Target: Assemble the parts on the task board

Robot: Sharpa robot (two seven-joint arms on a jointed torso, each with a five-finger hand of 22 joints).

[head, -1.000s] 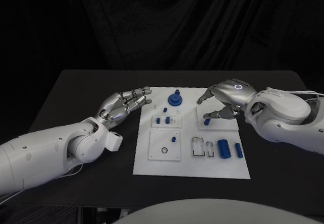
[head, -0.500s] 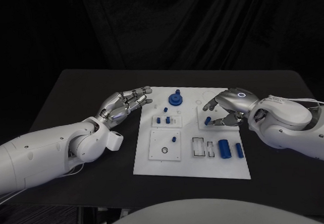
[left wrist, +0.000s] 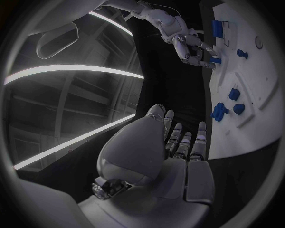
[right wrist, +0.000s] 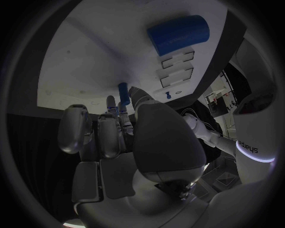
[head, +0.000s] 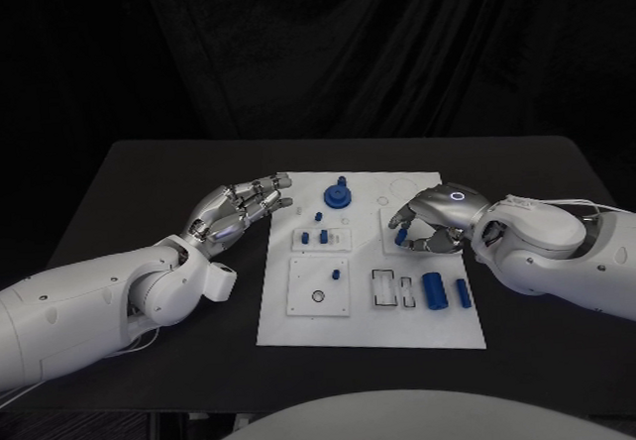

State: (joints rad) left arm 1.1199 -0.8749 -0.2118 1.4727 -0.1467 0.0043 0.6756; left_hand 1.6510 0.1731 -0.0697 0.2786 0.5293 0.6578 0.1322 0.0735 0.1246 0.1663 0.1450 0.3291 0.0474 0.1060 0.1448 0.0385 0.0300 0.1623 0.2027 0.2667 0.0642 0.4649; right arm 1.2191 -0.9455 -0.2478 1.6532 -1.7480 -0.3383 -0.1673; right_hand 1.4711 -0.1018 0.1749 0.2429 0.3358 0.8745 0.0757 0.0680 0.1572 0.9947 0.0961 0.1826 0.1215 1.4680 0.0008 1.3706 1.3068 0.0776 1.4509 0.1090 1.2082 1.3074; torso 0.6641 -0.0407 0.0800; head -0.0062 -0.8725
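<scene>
— Two hands over the task board (head: pixel 369 328); what are the right hand's (head: pixel 433 214) fingers doing?
— They curl down around a small blue peg (right wrist: pixel 123 90) standing on the board; the thumb and fingertips (right wrist: pixel 110 101) sit just beside it, but I cannot tell if they pinch it.
— And the left hand (head: pixel 240 210)?
— Its fingers (left wrist: pixel 196 142) are loosely spread, holding nothing, tips at the board's edge, the blue knob (head: pixel 340 195) just beyond them.
</scene>
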